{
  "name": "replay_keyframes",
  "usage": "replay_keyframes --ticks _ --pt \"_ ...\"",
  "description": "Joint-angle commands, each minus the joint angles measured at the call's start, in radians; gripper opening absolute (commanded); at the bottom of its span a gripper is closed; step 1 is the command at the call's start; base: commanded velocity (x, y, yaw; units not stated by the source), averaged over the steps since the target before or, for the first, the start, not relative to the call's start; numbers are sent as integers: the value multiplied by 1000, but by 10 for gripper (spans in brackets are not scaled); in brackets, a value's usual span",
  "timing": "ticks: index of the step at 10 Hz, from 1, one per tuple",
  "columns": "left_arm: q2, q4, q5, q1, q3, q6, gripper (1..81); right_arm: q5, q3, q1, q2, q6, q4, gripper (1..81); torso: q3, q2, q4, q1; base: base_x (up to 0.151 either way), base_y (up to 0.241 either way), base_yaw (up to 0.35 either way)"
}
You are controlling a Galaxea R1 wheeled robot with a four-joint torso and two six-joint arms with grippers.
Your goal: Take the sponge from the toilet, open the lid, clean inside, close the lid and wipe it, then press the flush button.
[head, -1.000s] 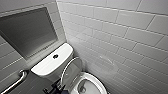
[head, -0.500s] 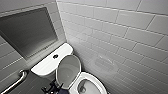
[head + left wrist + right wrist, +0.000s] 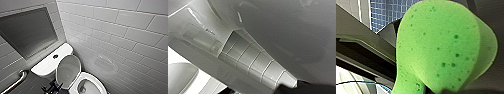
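Close against the right wrist camera, a bright green, pitted foam sponge [image 3: 441, 47] with rounded ends looms large. Its lower end is squeezed narrow where the right gripper [image 3: 441, 90] is clenched on it. Behind it are a dark slanted edge and a wall of small blue tiles [image 3: 386, 15].

At the bottom edge of the head view, the dark left gripper [image 3: 51, 88] sits just beside the lower left rim of the lid. I cannot tell whether it is released or clenched.

The white oval plastic lid [image 3: 68, 71] stands raised, its greyish inner face turned forward. It leans back toward the tank of the white glossy ceramic toilet [image 3: 96, 83], whose oval bowl lies open to its right.

The left wrist camera looks at glossy white curves at close range. On them is a small dark mark [image 3: 209, 30], too blurred to read.

Behind the lid, the small round dark flush button [image 3: 55, 56] sits in the middle of the flat tank top.

Left of the tank a chrome grab bar [image 3: 15, 81] runs along the wall. Above it is a dark recessed rectangular panel [image 3: 27, 32]. White brick-pattern tiles [image 3: 120, 30] cover the wall to the right.
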Motion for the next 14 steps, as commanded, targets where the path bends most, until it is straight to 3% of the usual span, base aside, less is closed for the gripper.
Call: replay_keyframes --ticks 1,5,9,11,13,14 --pt "-65 216 -85 -73 -36 10 811 -43 9 -6 -17 -1 -24 10 0 0 0 0 0 0 0" --pt "-119 237 -87 -39 -48 26 811 -42 8 -7 -17 -1 -24 10 0 0 0 0 0 0 0" --pt "-119 355 -88 18 -163 21 811 -39 6 -13 -18 -1 -24 10 0 0 0 0 0 0 0" --pt "-122 587 -93 72 -255 27 811 -36 -3 -15 -21 -1 -22 10 0 0 0 0 0 0 0" --pt "-102 992 -94 134 -403 30 811 -30 -32 -10 -15 -3 -24 10 0 0 0 0 0 0 0" --pt "-78 1085 -91 183 -481 45 811 -30 -38 -9 -11 -3 -25 10 0 0 0 0 0 0 0"
